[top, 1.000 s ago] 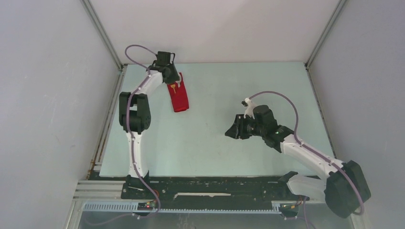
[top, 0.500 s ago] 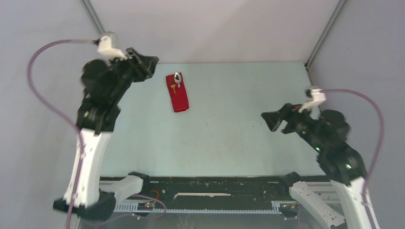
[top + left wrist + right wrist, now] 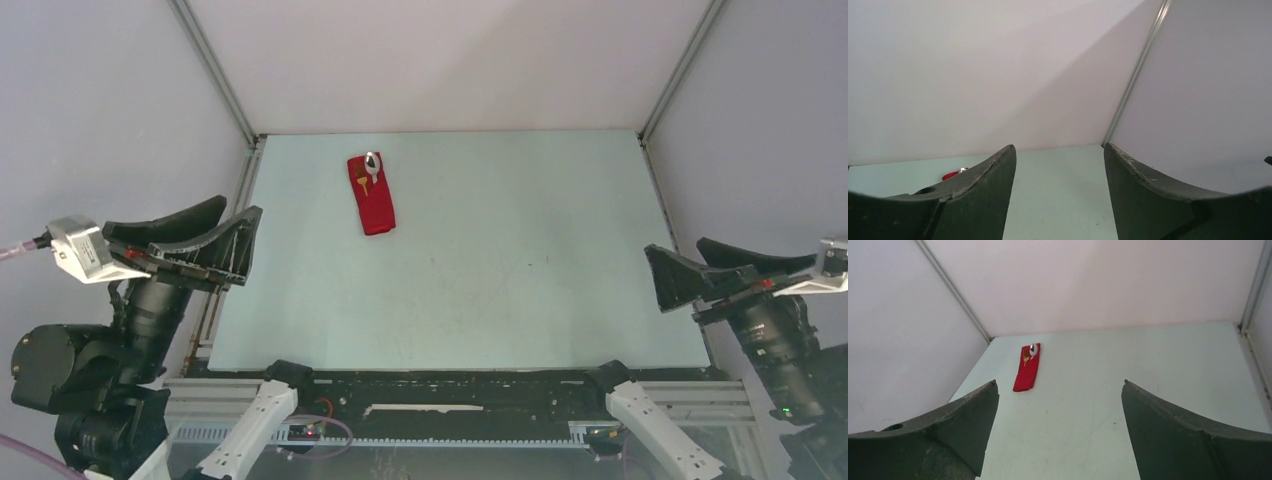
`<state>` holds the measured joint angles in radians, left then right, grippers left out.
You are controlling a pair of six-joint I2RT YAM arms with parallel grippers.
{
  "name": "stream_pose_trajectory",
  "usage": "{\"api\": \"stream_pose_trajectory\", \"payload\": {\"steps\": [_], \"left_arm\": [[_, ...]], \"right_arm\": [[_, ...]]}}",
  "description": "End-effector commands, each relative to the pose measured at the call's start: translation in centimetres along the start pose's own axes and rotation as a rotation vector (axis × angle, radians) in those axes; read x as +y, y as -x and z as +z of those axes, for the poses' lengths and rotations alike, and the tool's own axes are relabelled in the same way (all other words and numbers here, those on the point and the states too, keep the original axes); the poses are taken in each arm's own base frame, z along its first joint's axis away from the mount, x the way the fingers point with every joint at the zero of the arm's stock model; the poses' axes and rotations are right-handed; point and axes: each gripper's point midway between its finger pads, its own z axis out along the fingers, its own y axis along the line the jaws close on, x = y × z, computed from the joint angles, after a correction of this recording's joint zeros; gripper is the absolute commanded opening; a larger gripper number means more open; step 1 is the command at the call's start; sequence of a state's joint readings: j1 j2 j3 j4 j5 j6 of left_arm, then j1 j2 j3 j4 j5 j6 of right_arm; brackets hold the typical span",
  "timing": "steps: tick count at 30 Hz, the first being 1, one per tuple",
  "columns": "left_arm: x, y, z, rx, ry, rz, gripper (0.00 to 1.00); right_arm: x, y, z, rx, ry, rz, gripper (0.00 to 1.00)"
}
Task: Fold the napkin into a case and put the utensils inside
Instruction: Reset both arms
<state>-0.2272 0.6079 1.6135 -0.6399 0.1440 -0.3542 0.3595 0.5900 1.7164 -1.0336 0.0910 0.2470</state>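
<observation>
case (image 3: 372, 195): narrow red folded napkin packet, lying flat at the far left of the table, long side running far to near, slightly slanted
spoon (image 3: 372, 160): silver bowl sticking out of the case's far end, handle hidden inside
fork (image 3: 364, 182): small, gold, lying just beside the spoon at the same end, mostly tucked into the cloth
table (image 3: 520, 260): pale mint-green top, faint scuffs showing mid-surface, carrying only the case with its cutlery
room: plain grey-white panels closing in three sides, metal posts (image 3: 215, 75) running up the two far corners
front rail (image 3: 440, 385): black frame running along the near edge, carrying both arm bases
left gripper (image 3: 243, 204): hanging high over the table's left edge, well apart from the case; jaws standing spread with a clear gap, gripping nothing, touching nothing
right gripper (image 3: 674, 244): hanging high by the right edge, far from the case; jaws standing spread wide, nothing between them, touching nothing
right wrist view: case (image 3: 1027, 372) sitting far off, framed between the two dark fingers (image 3: 963, 420)
</observation>
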Motion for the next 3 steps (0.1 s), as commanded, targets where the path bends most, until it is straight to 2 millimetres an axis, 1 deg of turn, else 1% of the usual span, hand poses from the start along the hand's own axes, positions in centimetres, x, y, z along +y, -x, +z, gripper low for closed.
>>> {"api": "stream_pose_trajectory", "payload": {"steps": [1, 3], "left_arm": [[-0.22, -2.29, 0.64, 0.079, -0.051, 0.036, 0.71], [-0.76, -2.4, 0.69, 0.082, -0.087, 0.046, 0.72]], "right_arm": [[-1.74, 0.02, -0.52, -0.003, -0.089, -0.042, 1.0], [-2.12, 0.31, -0.5, -0.01, -0.113, -0.044, 1.0]]}}
